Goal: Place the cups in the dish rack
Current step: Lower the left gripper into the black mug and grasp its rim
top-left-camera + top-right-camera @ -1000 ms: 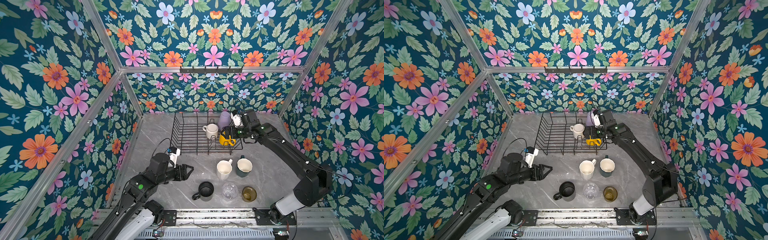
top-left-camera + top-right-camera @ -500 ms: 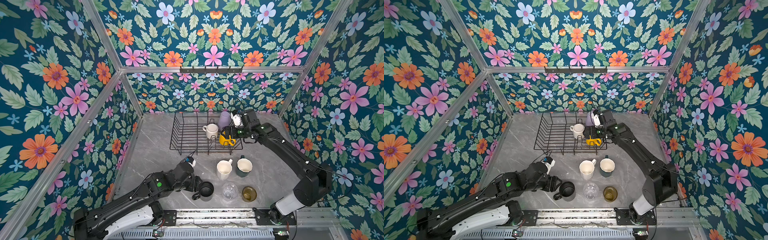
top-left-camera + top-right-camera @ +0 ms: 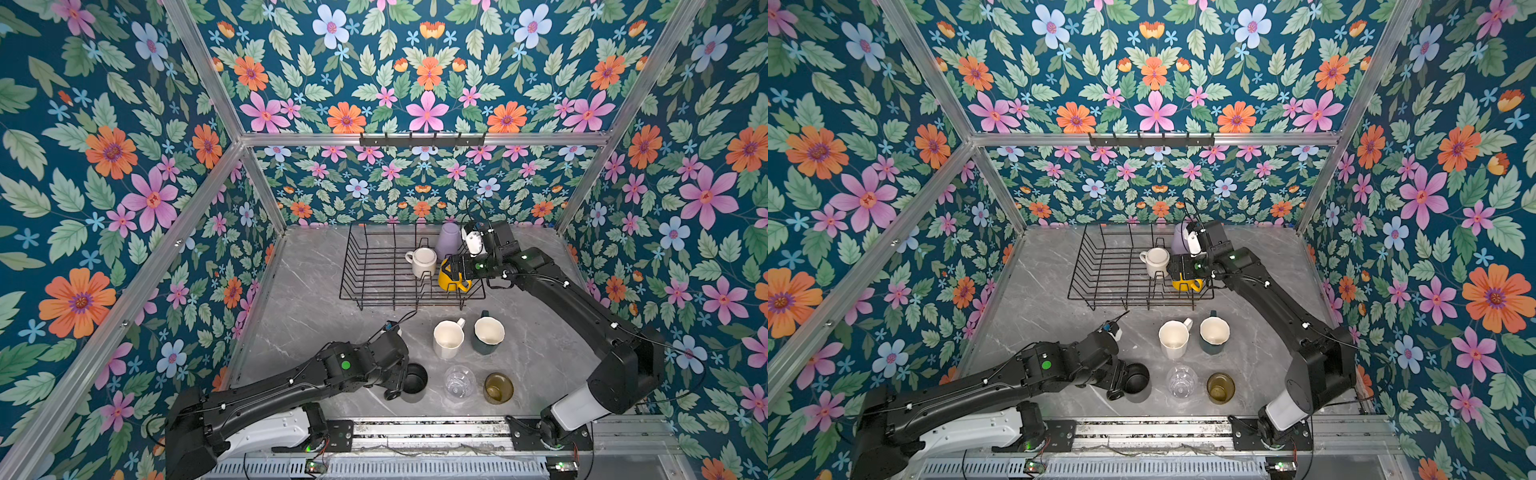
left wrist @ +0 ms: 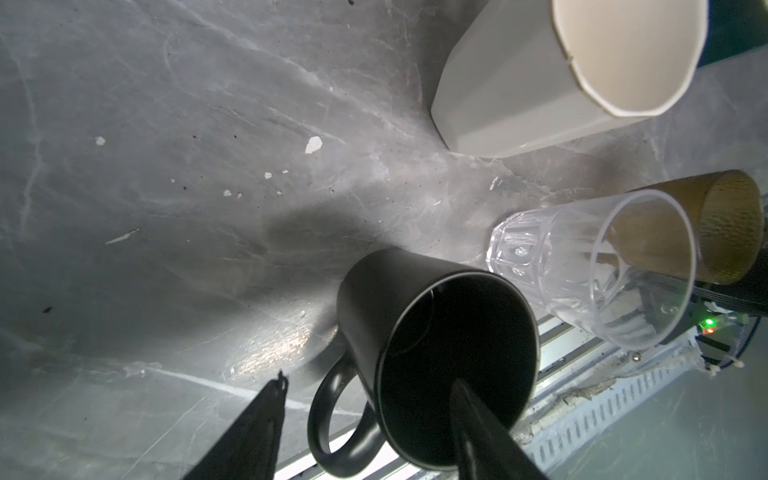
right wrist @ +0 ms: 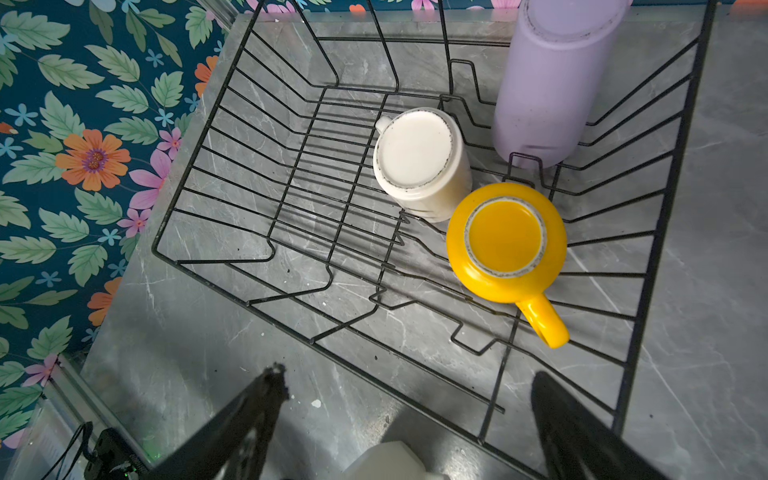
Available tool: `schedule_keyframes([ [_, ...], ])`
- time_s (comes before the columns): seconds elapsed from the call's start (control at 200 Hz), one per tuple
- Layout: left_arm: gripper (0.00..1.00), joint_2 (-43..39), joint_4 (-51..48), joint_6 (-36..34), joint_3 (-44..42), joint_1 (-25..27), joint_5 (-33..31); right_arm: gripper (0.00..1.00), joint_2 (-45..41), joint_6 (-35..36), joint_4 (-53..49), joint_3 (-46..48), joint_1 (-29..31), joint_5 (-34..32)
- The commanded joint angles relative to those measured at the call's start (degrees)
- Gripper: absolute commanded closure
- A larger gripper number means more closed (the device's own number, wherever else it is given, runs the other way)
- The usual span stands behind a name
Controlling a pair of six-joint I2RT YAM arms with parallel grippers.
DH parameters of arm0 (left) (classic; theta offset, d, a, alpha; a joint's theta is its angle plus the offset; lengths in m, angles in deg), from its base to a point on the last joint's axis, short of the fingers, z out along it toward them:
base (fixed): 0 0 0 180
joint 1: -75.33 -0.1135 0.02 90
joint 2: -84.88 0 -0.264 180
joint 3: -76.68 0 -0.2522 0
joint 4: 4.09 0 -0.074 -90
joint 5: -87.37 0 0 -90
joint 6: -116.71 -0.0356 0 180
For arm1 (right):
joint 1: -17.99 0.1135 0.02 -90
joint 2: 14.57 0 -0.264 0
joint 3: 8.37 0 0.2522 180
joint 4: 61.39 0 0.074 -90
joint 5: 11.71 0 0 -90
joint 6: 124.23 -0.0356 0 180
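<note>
At near edge, left of clear glass (image 3: pixel 459 380): black mug (image 3: pixel 414 378); left gripper (image 4: pixel 370 380), a second ago nearer dish rack (image 3: pixel 376 270), now straddles its wall, jaws parted, unclamped; right gripper (image 5: pixel 409 376) unmoved above rack, spread wide, empty.

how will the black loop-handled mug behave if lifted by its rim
The black loop-handled mug looks hard and rigid, unlikely to flex. Its smooth wall may slip in the left gripper, which straddles the rim. Held off-centre, it could tilt and knock the clear ribbed glass nearby.
</note>
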Motion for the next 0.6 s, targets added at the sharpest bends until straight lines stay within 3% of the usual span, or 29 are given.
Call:
schedule_keyframes([
  [0.0,0.37,1.16,-0.88,0.50,0.29,0.52,-0.18,0.06,-0.15,0.37,1.13,-0.05,0.01,-0.48],
  [0.595,0.46,8.76,-3.29,2.24,2.18,1.19,-1.61,0.06,0.07,1.03,1.40,0.29,-0.02,-1.09],
])
